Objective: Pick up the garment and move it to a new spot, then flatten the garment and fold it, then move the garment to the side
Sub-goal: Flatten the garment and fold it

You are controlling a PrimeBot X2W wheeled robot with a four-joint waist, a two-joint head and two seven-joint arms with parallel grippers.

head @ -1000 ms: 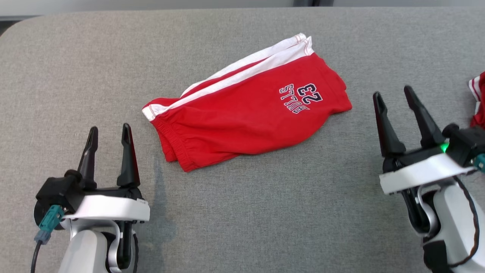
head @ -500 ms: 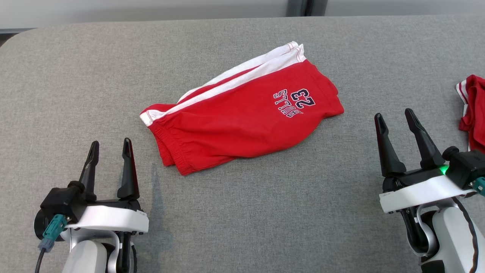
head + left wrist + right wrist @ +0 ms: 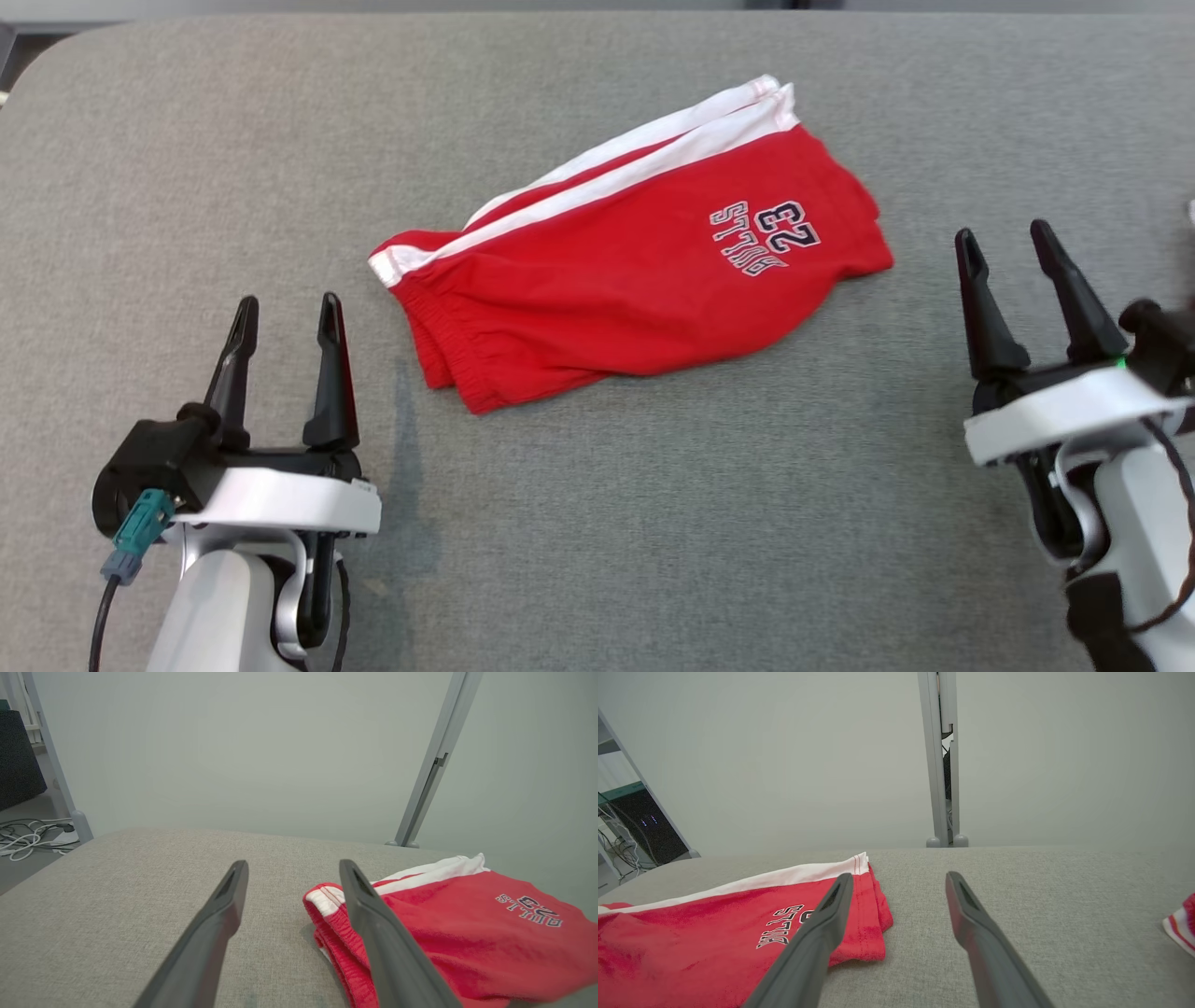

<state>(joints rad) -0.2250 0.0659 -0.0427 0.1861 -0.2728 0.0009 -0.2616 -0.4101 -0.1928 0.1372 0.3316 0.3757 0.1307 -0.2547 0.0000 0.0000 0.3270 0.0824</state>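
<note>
The robot's left gripper [image 3: 288, 303] and right gripper [image 3: 1003, 231] hover over a grey fabric-covered table [image 3: 653, 523]. The fingers point away from the body toward the far edge, and each claw is spread wide and holds nothing. Between the two arms lies the garment [image 3: 635, 280], a pair of red shorts with white side stripes and a navy "23" print. It is folded and set aslant, with its gathered end near the left gripper's fingertips and its hem end near the right gripper's. Bare fabric stretches across the near side between the arms, and leftward to the table's rounded corner [image 3: 56, 47]. The right wrist view shows another red-and-white cloth [image 3: 1181, 926] at its right edge, well apart from the shorts.
</note>
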